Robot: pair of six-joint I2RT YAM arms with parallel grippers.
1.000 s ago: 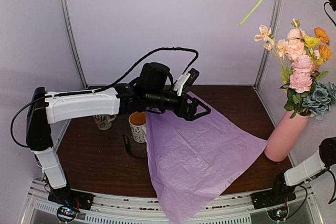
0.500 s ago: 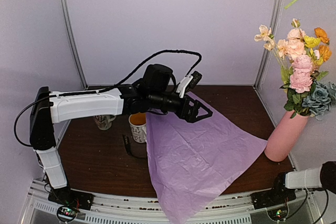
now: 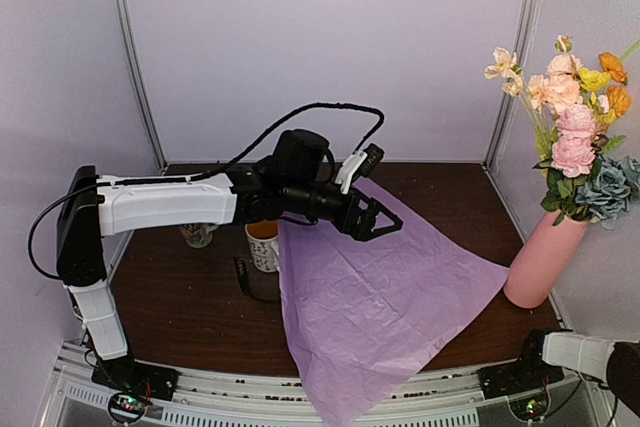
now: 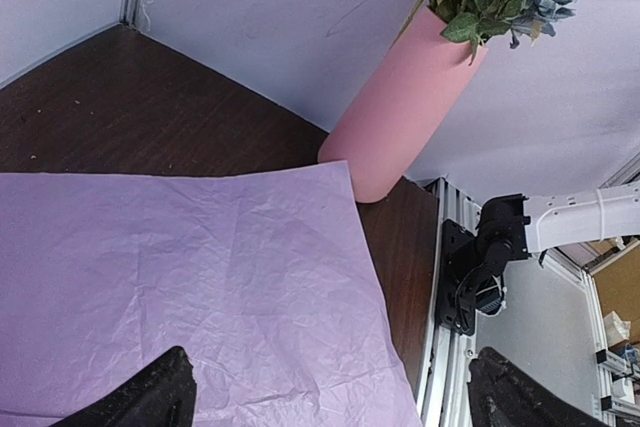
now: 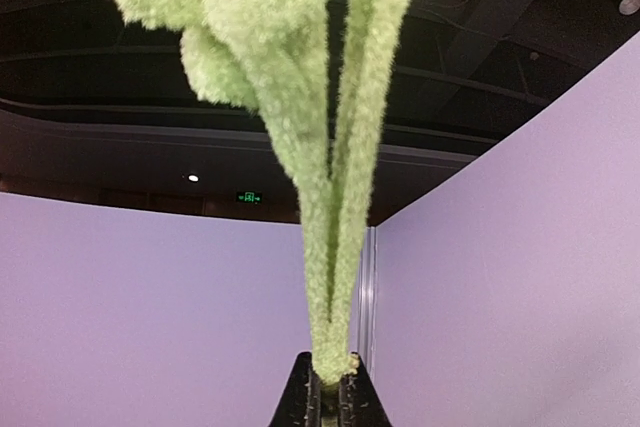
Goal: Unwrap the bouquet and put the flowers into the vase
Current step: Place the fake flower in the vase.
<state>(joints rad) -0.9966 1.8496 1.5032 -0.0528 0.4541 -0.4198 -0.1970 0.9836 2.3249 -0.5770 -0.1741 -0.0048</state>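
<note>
The vase [image 3: 540,257], a tall pink cylinder, stands at the table's right edge, with the flowers [image 3: 575,127] upright in it in peach, pink, yellow, orange and blue. The bouquet's lilac tissue paper [image 3: 375,292] lies spread flat and hangs over the front edge. My left gripper [image 3: 385,219] hovers open over the paper's far part with nothing between its fingers. The left wrist view shows the paper [image 4: 200,277], the vase [image 4: 400,107] and the gripper [image 4: 330,402]. My right gripper [image 5: 332,392] points upward, shut on fuzzy green stems [image 5: 325,197]. It is outside the top view.
Two white patterned mugs [image 3: 263,242] [image 3: 198,235] stand left of the paper, under the left arm. A dark strip [image 3: 240,277] lies beside the nearer mug. Lilac walls close in the back and sides. The right arm's base [image 4: 490,267] sits by the rail at the near right.
The right gripper and its green stem have swung right, with only the stem's tip still in the top view. Its lower link has dropped at the bottom right. The left gripper has shifted slightly down and stays open.
</note>
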